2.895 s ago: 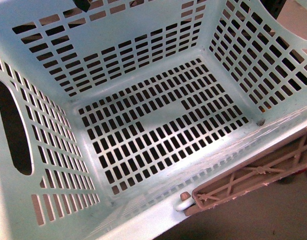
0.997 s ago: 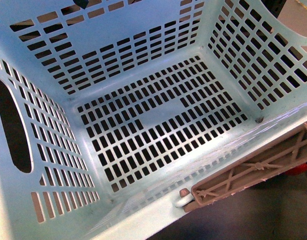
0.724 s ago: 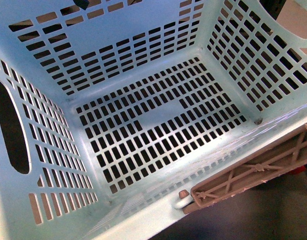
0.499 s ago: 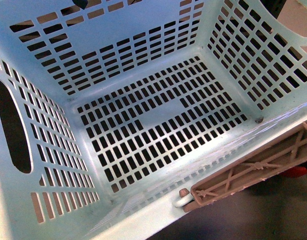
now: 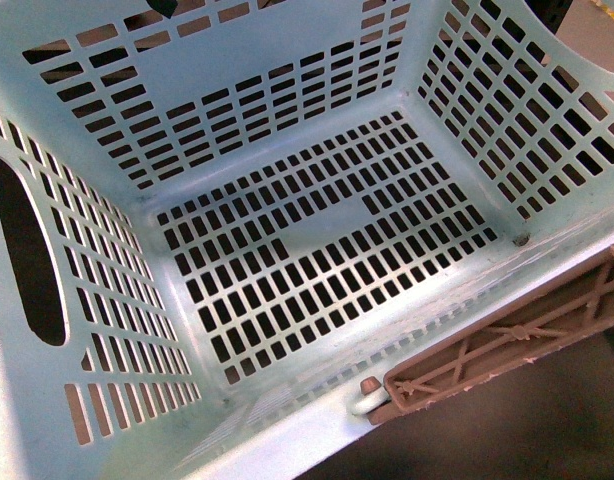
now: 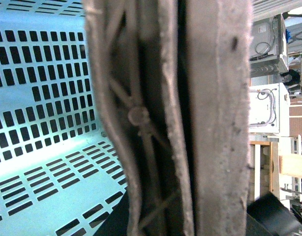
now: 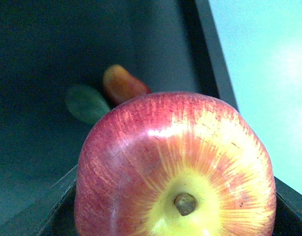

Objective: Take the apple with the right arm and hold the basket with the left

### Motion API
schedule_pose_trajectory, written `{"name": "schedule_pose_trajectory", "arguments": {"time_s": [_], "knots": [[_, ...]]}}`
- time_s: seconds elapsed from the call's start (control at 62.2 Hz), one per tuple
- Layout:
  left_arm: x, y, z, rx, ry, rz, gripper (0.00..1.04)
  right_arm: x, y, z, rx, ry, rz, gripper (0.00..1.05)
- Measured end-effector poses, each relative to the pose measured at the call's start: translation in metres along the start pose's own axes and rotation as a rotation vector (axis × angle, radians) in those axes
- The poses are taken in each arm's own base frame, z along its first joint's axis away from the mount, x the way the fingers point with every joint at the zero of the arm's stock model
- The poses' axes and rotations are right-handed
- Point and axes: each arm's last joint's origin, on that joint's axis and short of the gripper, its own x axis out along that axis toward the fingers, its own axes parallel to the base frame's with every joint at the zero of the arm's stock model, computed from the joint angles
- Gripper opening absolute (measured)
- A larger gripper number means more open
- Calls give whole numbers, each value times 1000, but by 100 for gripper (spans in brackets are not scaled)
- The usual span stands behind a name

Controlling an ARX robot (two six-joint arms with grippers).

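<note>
The mint-green basket (image 5: pixel 287 60) fills the front view, tilted, with a bare slotted floor. Its brown ribbed handle (image 5: pixel 507 345) lies along the near right rim. In the left wrist view that handle (image 6: pixel 215 123) runs close across the picture, and my left gripper (image 6: pixel 190 223) is shut on it, with a dark finger (image 6: pixel 114 223) showing beside it. The red apple (image 7: pixel 175 167) with yellow streaks fills the right wrist view, stem dimple toward the camera. My right gripper (image 7: pixel 175 221) is shut on it, over a dark tray. Neither gripper appears in the front view.
Behind the apple, an oblong red-orange mango (image 7: pixel 122 83) and a dark green oval fruit (image 7: pixel 86 103) lie side by side on a dark surface. White cabinets and equipment (image 6: pixel 266 108) stand beyond the handle in the left wrist view.
The basket has barely shifted in the front view. A small red patch that showed under the handle at the right edge is no longer in sight.
</note>
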Motion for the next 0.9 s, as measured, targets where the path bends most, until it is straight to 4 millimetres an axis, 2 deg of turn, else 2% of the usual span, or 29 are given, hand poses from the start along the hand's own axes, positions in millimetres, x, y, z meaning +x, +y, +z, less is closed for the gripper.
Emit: {"name": "schedule_pose_trajectory", "arguments": {"time_s": [0.097,0.257,0.402,0.515,0.643,0.82,0.901], "knots": [[0,0,0,0,-2,1,16,-34,7,29,-2,-128,11,80],[0,0,0,0,-1,0,16,-70,22,63,24,-282,7,80],[0,0,0,1,-2,1,16,-93,58,80,25,-357,89,80],[0,0,0,0,0,0,16,-97,84,81,2,-365,167,80],[0,0,0,0,2,-1,16,-91,115,78,-35,-358,242,80],[0,0,0,0,-1,1,16,-69,137,62,-63,-277,280,80],[0,0,0,2,-7,5,16,-66,144,58,-72,-259,298,80]]}}
